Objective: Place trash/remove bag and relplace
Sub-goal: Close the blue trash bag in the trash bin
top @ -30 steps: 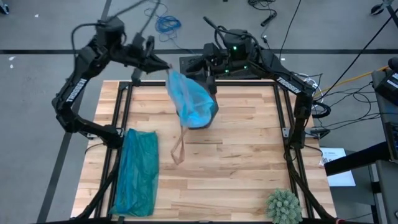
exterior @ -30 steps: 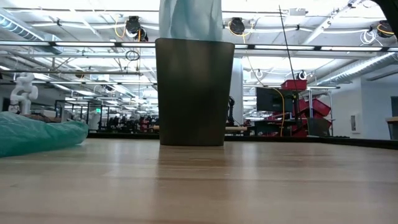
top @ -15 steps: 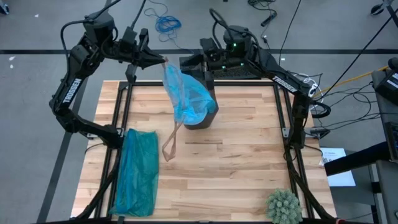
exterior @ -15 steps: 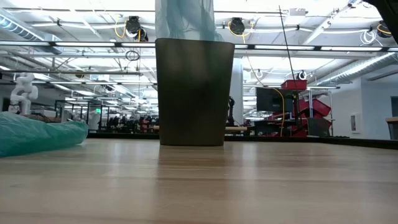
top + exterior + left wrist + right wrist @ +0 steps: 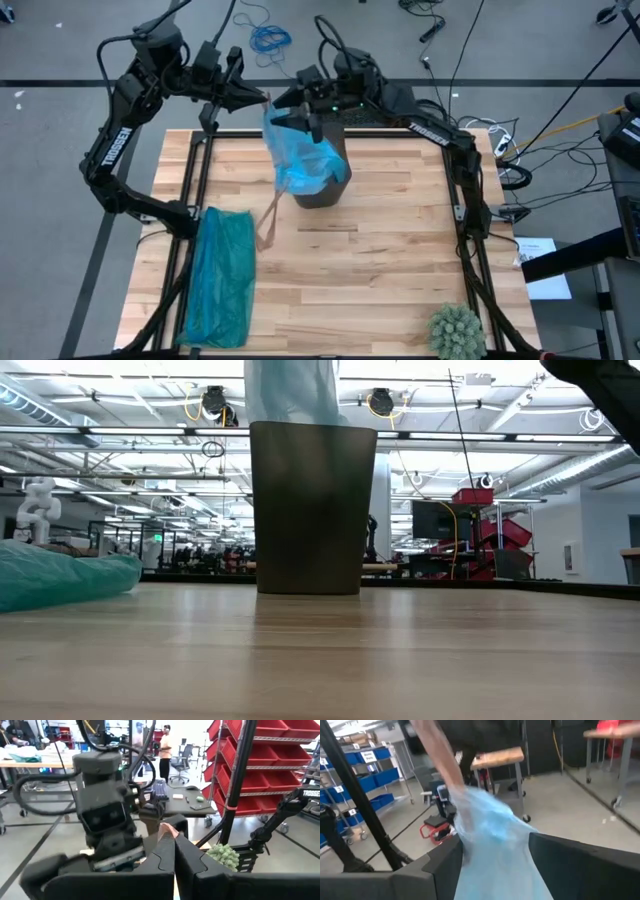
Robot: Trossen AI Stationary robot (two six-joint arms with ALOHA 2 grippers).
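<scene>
table (image 5: 380,260) | left pincer (image 5: 262,99) clamped on bag (image 5: 300,160) | right pincer (image 5: 296,108) parted around bag

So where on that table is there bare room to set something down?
The widest bare wood lies between the teal bag on the left and the spiky green ball at the near right corner, in front of the dark bin. The far edge is crowded: both hands meet at the blue bag over the bin.
</scene>
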